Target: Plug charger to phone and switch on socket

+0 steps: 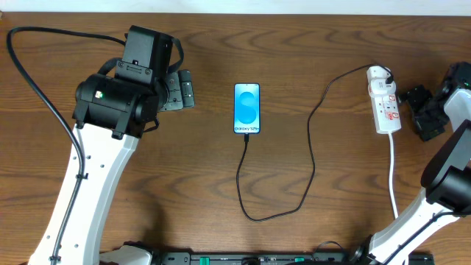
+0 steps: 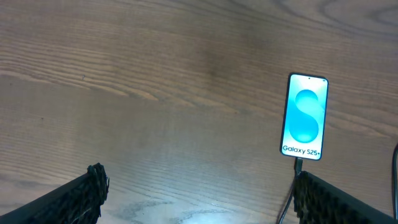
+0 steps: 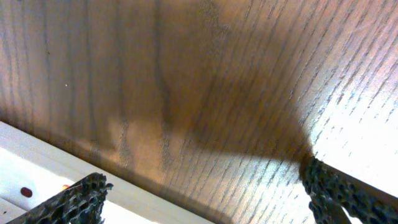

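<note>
The phone lies flat in the middle of the table with its blue-and-white screen lit; the left wrist view has the phone at the right. The charger, a thin black cable, runs from the phone's bottom edge, loops toward the front and climbs to the far end of the socket. Its connector tip sits against the phone's lower edge. My left gripper hangs open left of the phone, nothing between its fingers. My right gripper is open just right of the socket.
The socket's white cord trails toward the front edge on the right. Both arms' white links rise from the front corners of the wooden table. A black rail runs along the front edge.
</note>
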